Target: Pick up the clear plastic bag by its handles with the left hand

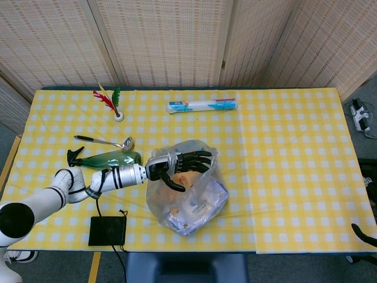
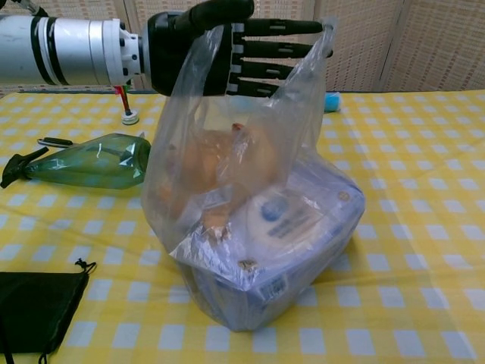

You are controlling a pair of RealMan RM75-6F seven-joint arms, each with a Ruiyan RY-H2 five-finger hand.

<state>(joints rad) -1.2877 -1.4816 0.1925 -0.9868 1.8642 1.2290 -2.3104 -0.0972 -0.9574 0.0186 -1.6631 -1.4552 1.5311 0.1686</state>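
The clear plastic bag (image 1: 189,200) (image 2: 258,235) stands on the yellow checked table (image 1: 294,153), holding a blue-and-white box and some tan items. My left hand (image 1: 179,165) (image 2: 220,49) reaches in from the left at the bag's top. Its black fingers (image 2: 276,49) are stretched out straight and apart, passing through the bag's mouth. The handle film (image 2: 322,38) drapes over the fingertips. The thumb sits above, not closed on the plastic. The bag's base rests on the table. Only a dark tip of my right hand (image 1: 364,234) shows at the lower right edge.
A green glass bottle (image 1: 109,158) (image 2: 91,161) lies just left of the bag, under my forearm. Behind it are a metal spoon (image 1: 103,140) and a feathered shuttlecock (image 1: 116,105). A black pouch (image 1: 107,231) (image 2: 34,311) lies at the front left. A wrapped tube (image 1: 202,106) is at the back.
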